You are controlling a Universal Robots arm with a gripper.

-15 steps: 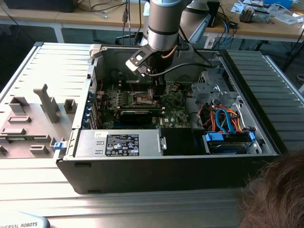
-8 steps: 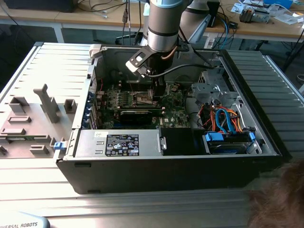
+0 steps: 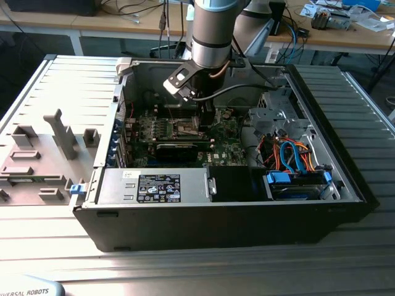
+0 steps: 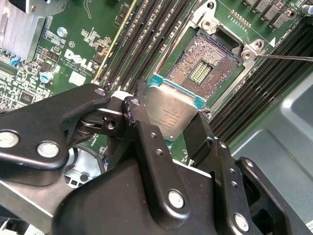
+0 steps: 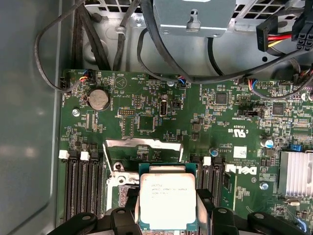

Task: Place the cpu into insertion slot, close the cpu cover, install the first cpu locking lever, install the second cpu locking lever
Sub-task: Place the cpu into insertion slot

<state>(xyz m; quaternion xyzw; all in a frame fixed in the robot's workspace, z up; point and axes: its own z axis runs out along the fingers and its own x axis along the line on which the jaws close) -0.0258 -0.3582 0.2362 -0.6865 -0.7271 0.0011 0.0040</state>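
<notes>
We see the cpu [image 4: 171, 115] [image 5: 167, 201] clamped by its edges between the black fingers [image 4: 149, 147] of the end effector [image 4: 168, 120], silvery top facing the cameras in both wrist views, so the end effector is closed on the chip. The cpu hangs clear of the insertion slot [image 4: 203, 68], not seated. In the second wrist view the slot's field of contacts lies uncovered just past the chip's far edge. In the first wrist view the cpu cover [image 5: 144, 143], a thin silvery frame with a window, stands lifted off the slot just beyond the chip. Dark memory slots [image 5: 80, 191] run on both sides of the socket on the green motherboard [image 5: 146, 117], and a round coin cell [image 5: 99, 99] sits farther out near the board's edge. In the exterior view the arm reaches down into the open computer case [image 3: 345, 185], with the grey power supply [image 3: 154, 185] along the near wall. The case rests on the ribbed metal bench [image 3: 185, 271].
</notes>
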